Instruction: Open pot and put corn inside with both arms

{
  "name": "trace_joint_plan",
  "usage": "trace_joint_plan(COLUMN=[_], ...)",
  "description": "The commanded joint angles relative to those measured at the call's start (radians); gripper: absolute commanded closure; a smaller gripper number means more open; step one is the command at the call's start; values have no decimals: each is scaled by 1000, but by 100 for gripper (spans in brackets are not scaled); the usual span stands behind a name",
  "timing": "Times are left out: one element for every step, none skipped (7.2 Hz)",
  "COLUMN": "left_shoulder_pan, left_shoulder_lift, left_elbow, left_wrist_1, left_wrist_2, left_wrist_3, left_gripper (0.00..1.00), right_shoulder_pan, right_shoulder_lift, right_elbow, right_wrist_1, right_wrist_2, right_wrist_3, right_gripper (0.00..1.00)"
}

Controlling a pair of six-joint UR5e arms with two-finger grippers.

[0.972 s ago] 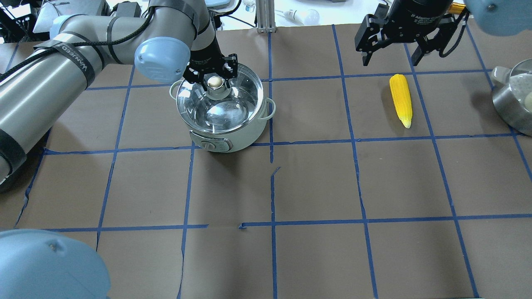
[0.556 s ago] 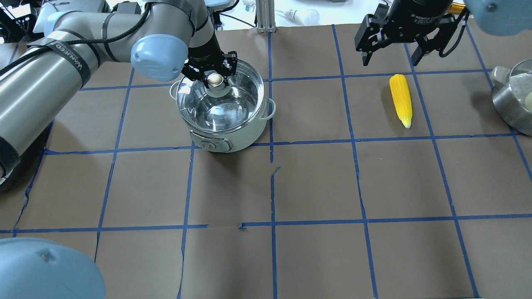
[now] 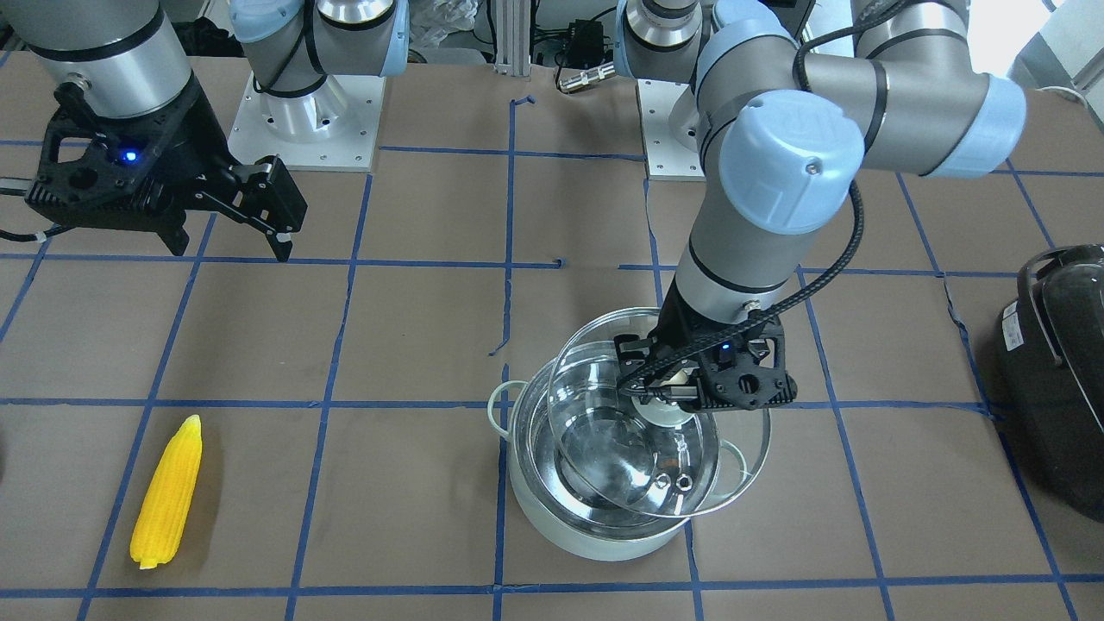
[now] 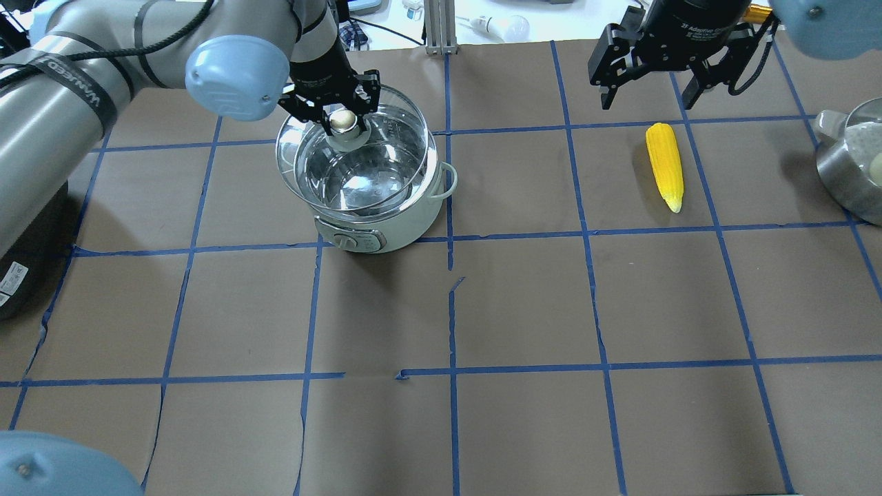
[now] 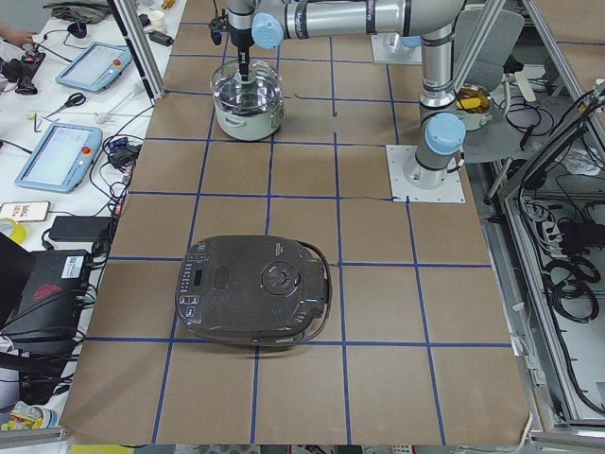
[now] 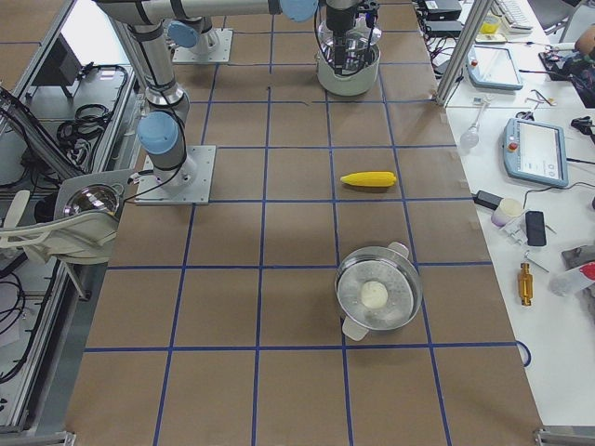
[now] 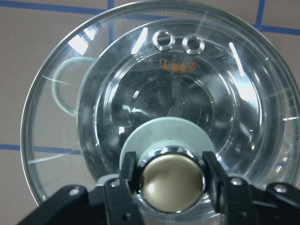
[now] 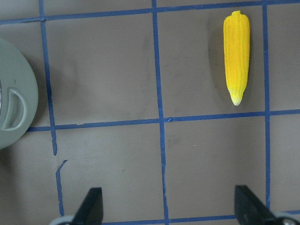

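Observation:
The mint-white pot (image 4: 386,231) stands left of the table's middle; it also shows in the front view (image 3: 586,530). My left gripper (image 4: 342,122) is shut on the brass knob (image 7: 172,180) of the glass lid (image 4: 293,172). It holds the lid lifted, tilted and shifted off the pot's rim (image 3: 638,466). The yellow corn (image 4: 665,165) lies flat on the table at the right, tip toward the robot. My right gripper (image 4: 648,96) is open and empty, hovering high above the table on the robot's side of the corn's tip. The corn shows at the upper right of the right wrist view (image 8: 236,56).
A large black appliance (image 3: 1056,371) sits at the table's end on the robot's left. A steel bowl (image 4: 837,176) with a white lump in it sits at the far right edge. Blue tape lines grid the brown table cover.
My left gripper has lifted the lid by its knob and carried it left, off the pot's rim. The right gripper and corn have not moved.

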State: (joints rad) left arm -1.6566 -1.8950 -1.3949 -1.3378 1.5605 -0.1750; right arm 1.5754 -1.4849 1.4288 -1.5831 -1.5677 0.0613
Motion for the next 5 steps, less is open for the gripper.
trace_joint_plan(left_shoulder_pan=[107, 180, 228, 277, 341], left_shoulder_lift=[52, 57, 62, 50, 47], left_elbow=[-6, -13, -39, -73, -111], left_wrist_1=[-64, -84, -86, -86, -66], left_wrist_2=[6, 3, 4, -7, -5], left_wrist_3=[159, 275, 307, 351, 398], left_gripper=[84, 85, 88, 92, 92], right_shoulder_pan=[0, 0, 0, 0, 0], right_shoulder_lift=[0, 2, 0, 0, 0], right_elbow=[-1, -1, 1, 1, 1], right_wrist_1=[0, 0, 0, 0, 0], right_wrist_2=[0, 0, 0, 0, 0], right_wrist_3=[0, 0, 0, 0, 0], right_gripper=[0, 0, 0, 0, 0])
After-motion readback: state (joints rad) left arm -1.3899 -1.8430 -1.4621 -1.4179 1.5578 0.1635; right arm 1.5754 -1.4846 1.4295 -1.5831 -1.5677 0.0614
